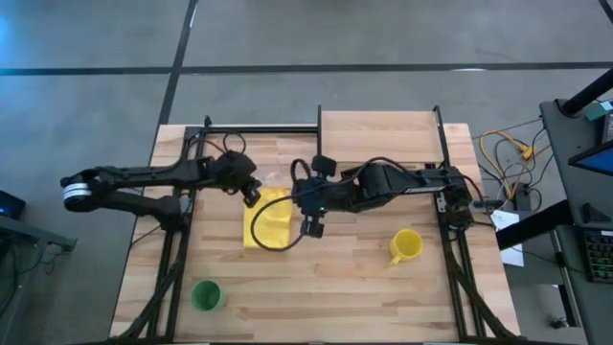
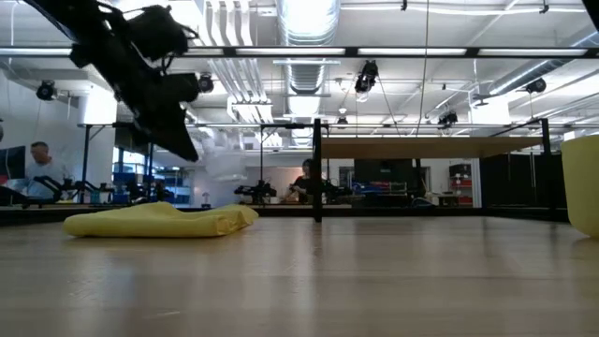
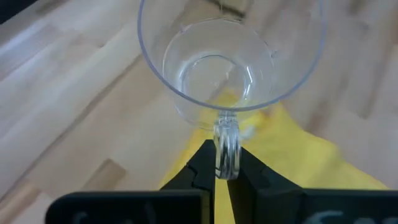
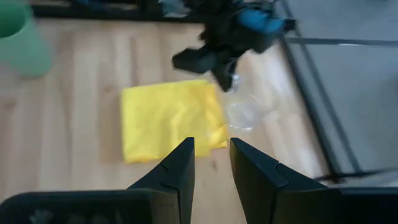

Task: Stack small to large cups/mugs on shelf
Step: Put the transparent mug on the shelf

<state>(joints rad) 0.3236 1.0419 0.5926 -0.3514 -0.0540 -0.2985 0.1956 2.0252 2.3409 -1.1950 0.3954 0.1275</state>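
The small clear cup (image 3: pixel 230 62) (image 1: pixel 275 179) is in my left gripper (image 3: pixel 225 152) (image 1: pixel 251 192), above the far edge of the flat yellow cloth (image 1: pixel 271 222). My right gripper (image 4: pixel 211 155) (image 1: pixel 311 226) hangs open over the cloth's right edge and touches nothing. The yellow mug (image 1: pixel 406 245) stands on the tabletop to the right. The green cup (image 1: pixel 205 295) stands near the near-left corner. The shelf (image 1: pixel 378 129), a light plank on black posts, spans the far right of the table. My left gripper pinches the clear cup's handle (image 3: pixel 227 134) between its two fingers, coming from the table's left and slanting down. The cup juts out beyond the fingertips with its open mouth turned toward the wrist camera. It is lifted clear above the cloth.
The yellow cloth (image 2: pixel 159 220) lies flat in the middle of the slatted tabletop, between the two grippers. Black frame rails (image 1: pixel 450 220) run along the table's left and right sides. Bare wood lies between the cloth and the yellow mug (image 2: pixel 585 183). People sit in the room behind.
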